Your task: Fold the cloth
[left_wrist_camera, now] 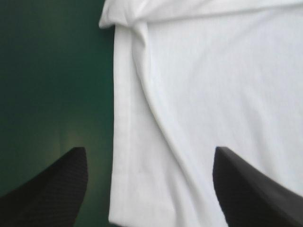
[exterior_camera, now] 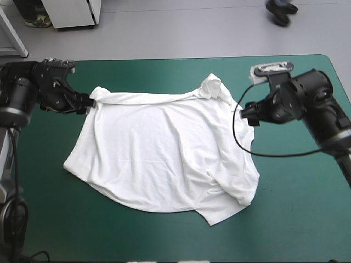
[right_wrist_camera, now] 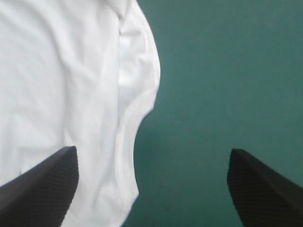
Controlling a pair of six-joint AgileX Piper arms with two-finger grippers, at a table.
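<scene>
The white T-shirt (exterior_camera: 164, 153) lies spread and rumpled on the teal-green cover, with a folded hem along its far side and a bunched sleeve (exterior_camera: 213, 85) at the far right. My left gripper (exterior_camera: 86, 103) is raised at the shirt's far-left corner. In the left wrist view it (left_wrist_camera: 149, 150) is open, and the shirt's side edge (left_wrist_camera: 124, 118) runs between its fingers. My right gripper (exterior_camera: 248, 113) hangs at the shirt's right edge. In the right wrist view it (right_wrist_camera: 152, 149) is open over that curved edge (right_wrist_camera: 137, 118), half over cloth and half over cover.
The table's far edge (exterior_camera: 164, 58) runs a short way behind the shirt. Teal-green cover (exterior_camera: 296, 219) stretches to the right of and in front of the shirt, with a narrower strip (exterior_camera: 44, 164) on its left.
</scene>
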